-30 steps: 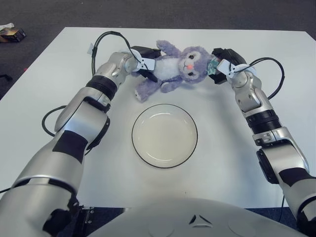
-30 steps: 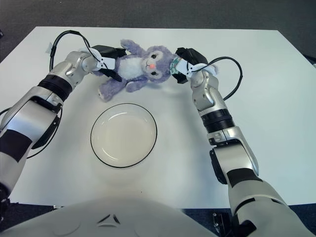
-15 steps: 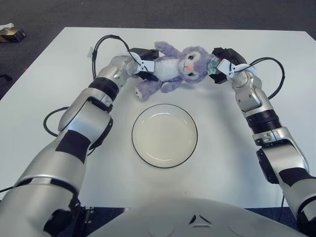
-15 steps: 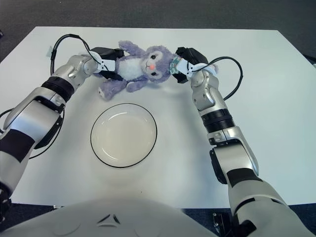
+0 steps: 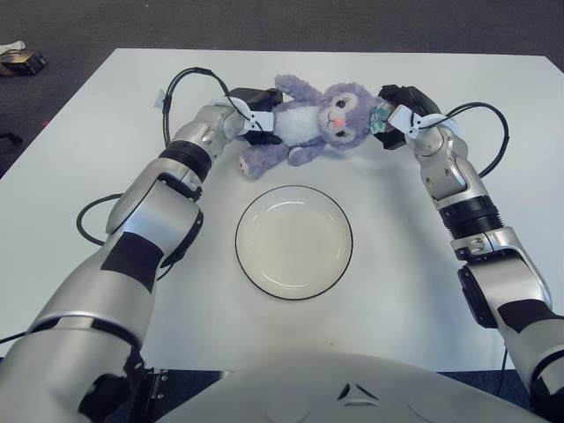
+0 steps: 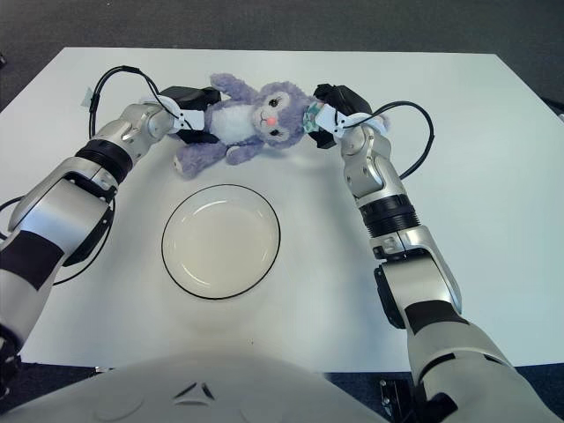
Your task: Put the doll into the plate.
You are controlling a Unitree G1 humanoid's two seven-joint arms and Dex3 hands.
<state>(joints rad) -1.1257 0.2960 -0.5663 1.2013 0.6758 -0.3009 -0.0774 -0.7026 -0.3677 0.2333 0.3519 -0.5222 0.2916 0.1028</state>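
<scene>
A purple plush rabbit doll (image 5: 304,123) with a white belly lies on its back at the far middle of the white table (image 5: 79,176). My left hand (image 5: 254,119) is closed on the doll's body and arm from the left. My right hand (image 5: 394,119) is closed against the doll's head from the right. A white plate (image 5: 293,241) with a dark rim sits empty on the table, nearer to me than the doll.
Black cables loop from both wrists over the table (image 5: 480,123). A small box (image 5: 22,60) lies on the dark floor beyond the table's far left corner.
The doll has barely moved, and my left hand has shifted slightly down and to the left. My right hand has barely moved.
</scene>
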